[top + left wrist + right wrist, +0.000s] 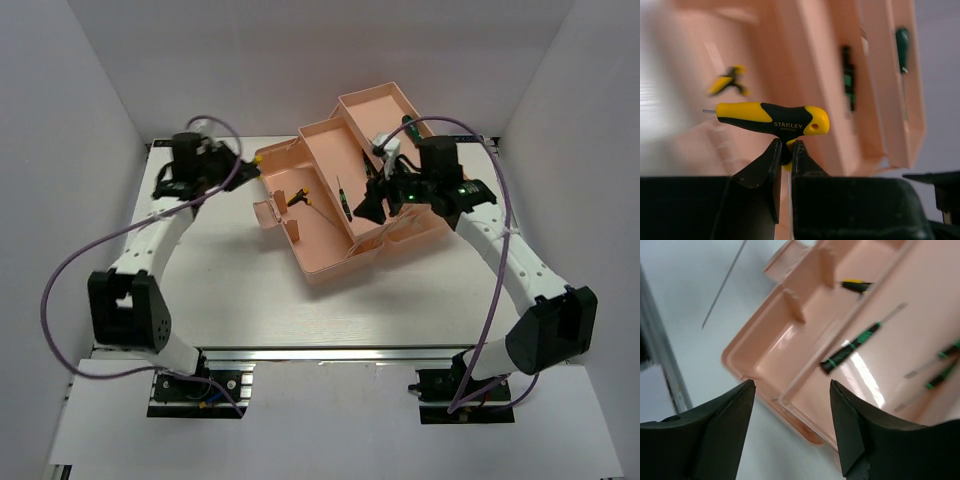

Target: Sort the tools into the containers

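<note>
The salmon-pink toolbox (325, 150) lies open in the middle of the table, trays folded out. My left gripper (786, 147) is shut on the neck of a yellow-and-black T-handle screwdriver (772, 119), held left of the box; in the top view it is at the box's left end (235, 165). Another yellow-handled screwdriver (298, 199) lies in the left tray. My right gripper (792, 390) is open and empty above the box's front edge, over the middle tray. Dark green screwdrivers (850, 347) lie in that tray, more than one visible in the top view (342, 198).
The thin metal rod (724, 285) seen against the white table is the shaft of the screwdriver in my left gripper. Another dark green screwdriver (408, 124) shows at the far right tray. White walls enclose the table; an aluminium rail (320, 353) runs along the near edge.
</note>
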Robot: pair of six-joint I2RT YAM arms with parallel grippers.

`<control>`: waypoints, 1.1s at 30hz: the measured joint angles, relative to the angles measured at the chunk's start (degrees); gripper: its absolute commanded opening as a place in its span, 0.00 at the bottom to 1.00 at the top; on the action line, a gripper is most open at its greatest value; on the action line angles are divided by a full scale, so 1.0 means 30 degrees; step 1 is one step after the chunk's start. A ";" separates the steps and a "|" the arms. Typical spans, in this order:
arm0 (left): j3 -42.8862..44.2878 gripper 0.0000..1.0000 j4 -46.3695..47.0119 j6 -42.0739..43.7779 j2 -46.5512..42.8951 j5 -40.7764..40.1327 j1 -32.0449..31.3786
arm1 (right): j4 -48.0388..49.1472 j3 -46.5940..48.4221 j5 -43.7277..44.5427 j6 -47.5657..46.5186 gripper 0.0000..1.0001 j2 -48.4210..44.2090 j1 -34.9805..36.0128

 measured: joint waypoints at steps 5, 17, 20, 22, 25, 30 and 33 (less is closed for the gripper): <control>0.2892 0.08 0.2047 -0.2076 0.4124 0.0415 -0.4146 | 0.2295 -0.0743 0.1188 0.2047 0.76 -0.2317 -0.2776; 0.6943 0.65 0.0328 -0.3126 0.8932 -0.2266 -0.4393 | 0.3075 -0.0780 0.1996 0.5122 0.71 -0.3519 -1.2152; 0.7650 0.63 0.0029 -0.3009 0.8932 -0.2266 -0.4386 | 0.2703 -0.1100 0.2630 0.4874 0.67 -0.3475 -1.2473; 0.7832 0.48 0.0036 -0.2812 0.8786 -0.2251 -0.4386 | 0.2477 -0.1129 0.2761 0.4816 0.65 -0.3242 -1.2699; 0.7380 0.22 0.0255 -0.2135 0.8036 -0.2069 -0.4386 | 0.2259 -0.1137 0.2820 0.4809 0.63 -0.2302 -1.3333; 0.3971 0.35 0.1464 0.0335 0.4051 -0.0998 -0.4779 | 0.1566 -0.1137 0.2659 0.4583 0.60 0.0401 -1.4090; 0.3366 0.46 0.1851 0.2688 0.2018 -0.0634 -0.6637 | 0.0947 -0.1093 0.2550 0.4430 0.59 0.1953 -1.4141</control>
